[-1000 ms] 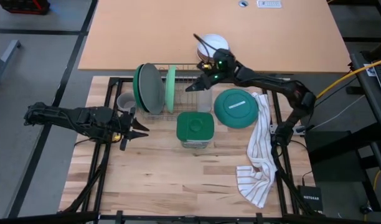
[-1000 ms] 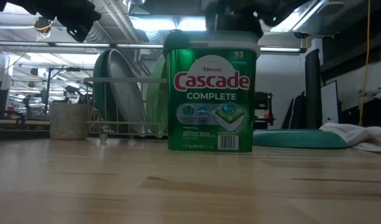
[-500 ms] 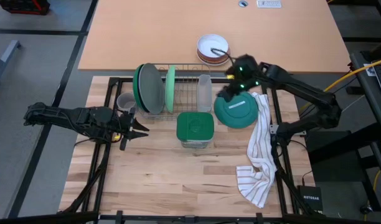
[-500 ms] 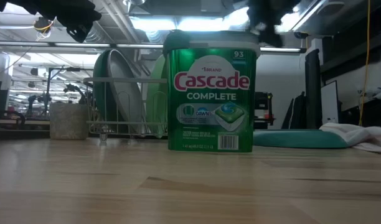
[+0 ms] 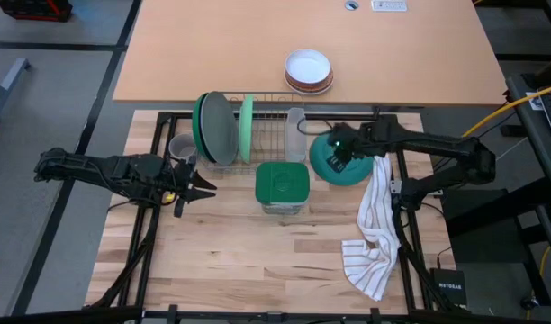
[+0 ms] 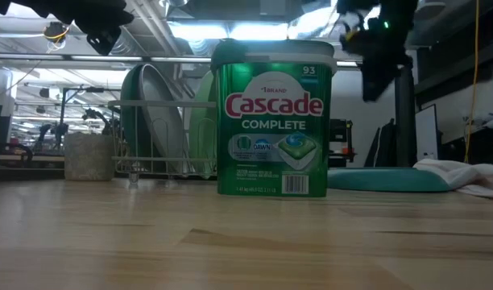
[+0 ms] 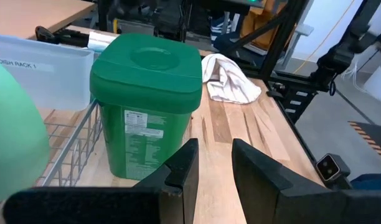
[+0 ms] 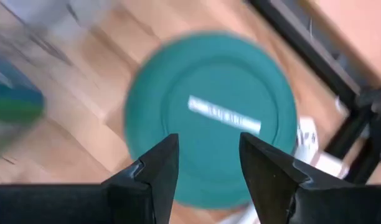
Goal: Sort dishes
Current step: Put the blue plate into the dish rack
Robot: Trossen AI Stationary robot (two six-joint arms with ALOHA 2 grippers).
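Note:
A teal plate (image 5: 344, 176) lies upside down on the table right of the green tub; it fills the right wrist view (image 8: 209, 93). My right gripper (image 5: 333, 158) hangs open above the plate's left part, pointing steeply down, touching nothing. A dark green and a grey plate (image 5: 212, 126) and a light green plate (image 5: 248, 128) stand on edge in the wire rack (image 5: 271, 135). A small grey mug (image 5: 181, 147) stands left of the rack. My left gripper (image 5: 202, 189) waits open near the mug, raised above the table, pointing right at the tub (image 7: 147, 93).
A green Cascade tub (image 5: 282, 186) stands between the grippers. A white striped towel (image 5: 374, 225) lies beside the teal plate and trails toward the near edge. A clear bin (image 5: 295, 135) sits at the rack's right end. White bowls (image 5: 309, 69) sit on the far table.
My right gripper has swung from the rack's right end toward the table's right, then toward the near edge. It has tipped from nearly level to steeply downward and now hangs above the teal plate. Its fingers have stayed apart.

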